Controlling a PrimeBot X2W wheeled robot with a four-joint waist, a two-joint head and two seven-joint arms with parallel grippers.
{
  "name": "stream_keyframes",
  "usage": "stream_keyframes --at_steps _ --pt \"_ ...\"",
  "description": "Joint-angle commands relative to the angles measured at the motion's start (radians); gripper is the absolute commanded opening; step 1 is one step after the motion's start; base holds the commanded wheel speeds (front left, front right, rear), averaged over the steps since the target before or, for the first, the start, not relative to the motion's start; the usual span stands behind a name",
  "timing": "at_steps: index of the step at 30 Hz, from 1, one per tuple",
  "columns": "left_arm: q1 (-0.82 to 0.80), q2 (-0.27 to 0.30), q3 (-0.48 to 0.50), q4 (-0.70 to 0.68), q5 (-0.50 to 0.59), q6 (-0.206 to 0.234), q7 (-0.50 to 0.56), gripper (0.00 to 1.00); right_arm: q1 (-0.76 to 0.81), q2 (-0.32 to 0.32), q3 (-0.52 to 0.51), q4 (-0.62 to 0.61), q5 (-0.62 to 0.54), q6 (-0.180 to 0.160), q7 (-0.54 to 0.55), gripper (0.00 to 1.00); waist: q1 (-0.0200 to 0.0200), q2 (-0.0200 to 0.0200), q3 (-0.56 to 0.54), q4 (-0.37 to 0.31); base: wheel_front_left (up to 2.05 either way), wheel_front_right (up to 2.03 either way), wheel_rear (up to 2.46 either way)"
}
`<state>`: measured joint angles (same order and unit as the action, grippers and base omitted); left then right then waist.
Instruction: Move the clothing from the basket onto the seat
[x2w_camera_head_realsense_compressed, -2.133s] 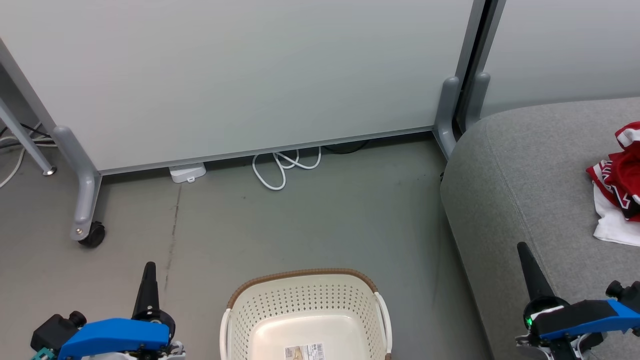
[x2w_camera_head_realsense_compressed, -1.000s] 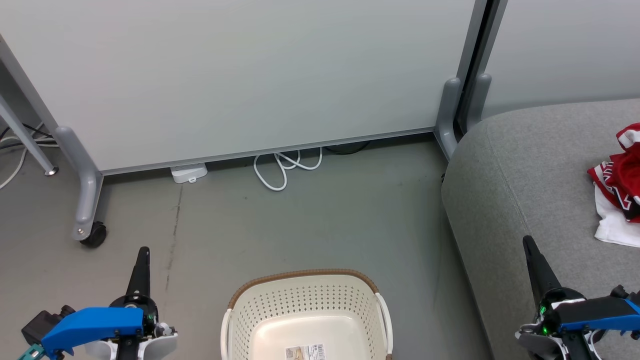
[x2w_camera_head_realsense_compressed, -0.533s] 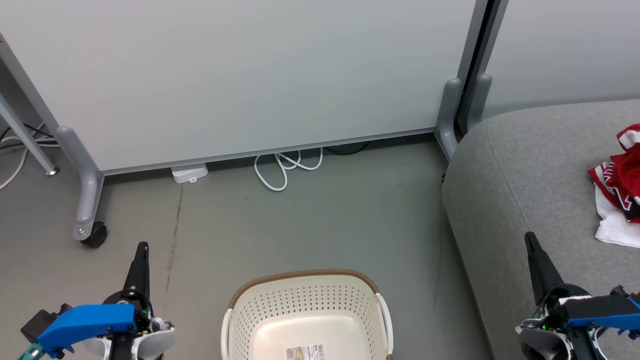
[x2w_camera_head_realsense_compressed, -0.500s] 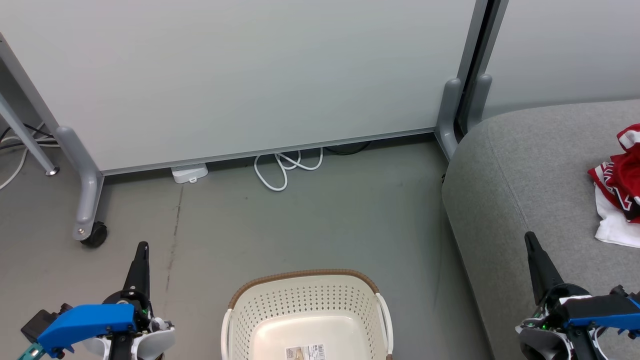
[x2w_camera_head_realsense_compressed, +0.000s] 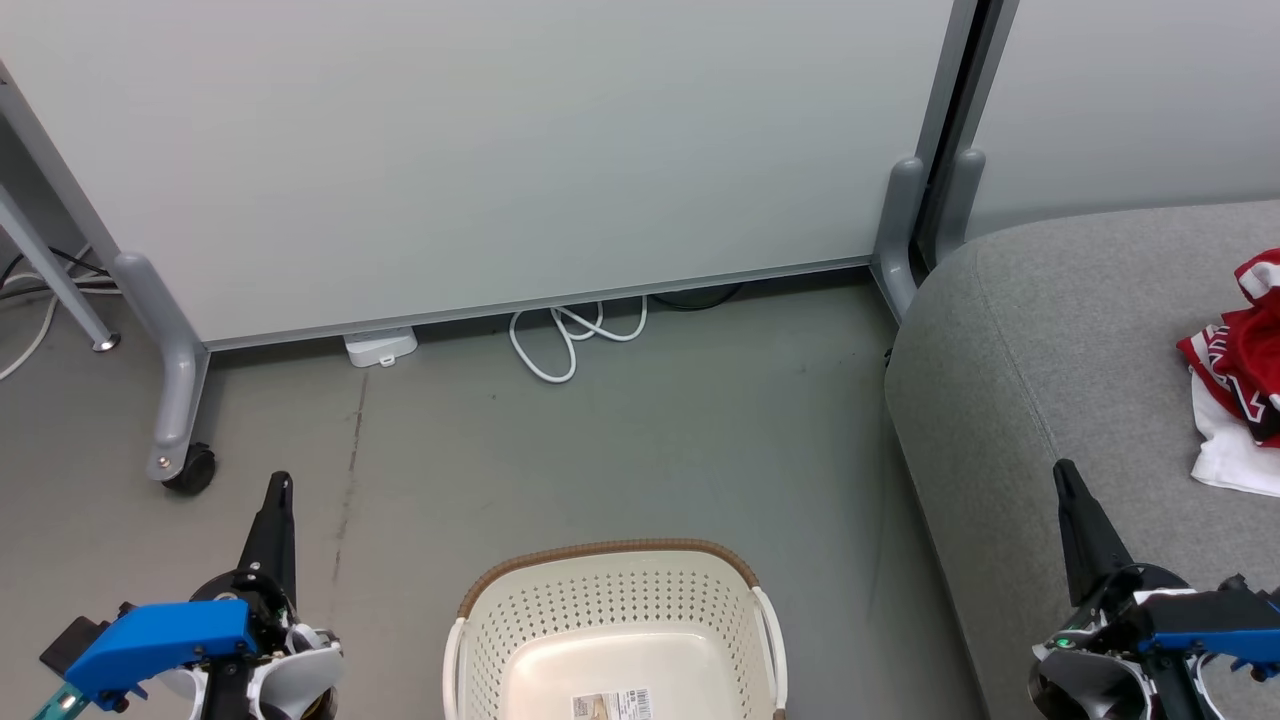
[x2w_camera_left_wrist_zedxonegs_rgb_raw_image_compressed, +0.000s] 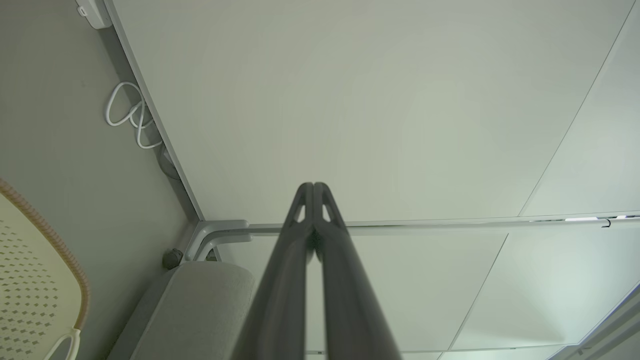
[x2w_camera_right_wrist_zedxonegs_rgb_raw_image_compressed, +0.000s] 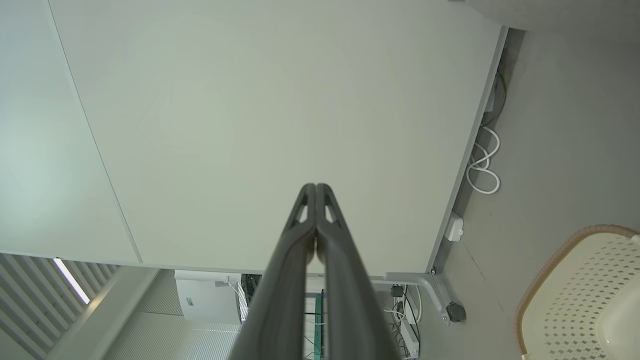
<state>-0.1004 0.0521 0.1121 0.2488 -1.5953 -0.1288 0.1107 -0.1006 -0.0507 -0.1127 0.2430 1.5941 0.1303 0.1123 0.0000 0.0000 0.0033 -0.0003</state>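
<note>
The red sports clothing with white trim (x2w_camera_head_realsense_compressed: 1240, 350) lies crumpled on the large grey fabric-upholstered seat (x2w_camera_head_realsense_compressed: 1040, 330), at the head view's right edge, which cuts it off. The oval cream-white perforated plastic laundry basket (x2w_camera_head_realsense_compressed: 610, 600) stands on the grey floor (x2w_camera_head_realsense_compressed: 620, 450) between the two arms. What shows of its bottom is bare save a paper label (x2w_camera_head_realsense_compressed: 610, 705). Its near end falls below the frame, so I cannot be sure nothing is left there.

Both pincers are clenched on nothing: in each wrist view the two dark fingers press together at their tips. The left pincer (x2w_camera_head_realsense_compressed: 278, 490) hangs over the floor left of the basket, and the right pincer (x2w_camera_head_realsense_compressed: 1066, 478) shows against the seat's near part.

The heap lies ahead and to the right of the right pincer, well apart from it, its long axis running roughly away from the robot. The right arm is much the nearer. By this, the transfer looks incomplete.
</note>
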Motion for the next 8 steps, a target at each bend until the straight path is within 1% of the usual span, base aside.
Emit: stream_keyframes --at_steps 1,8 --pt "-0.015 -0.002 0.004 -0.006 -0.018 -0.003 0.005 0.00 -0.014 0.001 -0.003 0.004 0.019 0.001 0.003 0.00 0.0000 0.0000 0.000 0.000 0.00 0.00 0.00" --pt "-0.013 -0.002 0.004 -0.006 -0.018 -0.004 0.007 0.00 -0.015 0.001 -0.003 0.003 0.020 0.001 0.003 0.00 0.0000 0.0000 0.000 0.000 0.00 0.00 0.00"
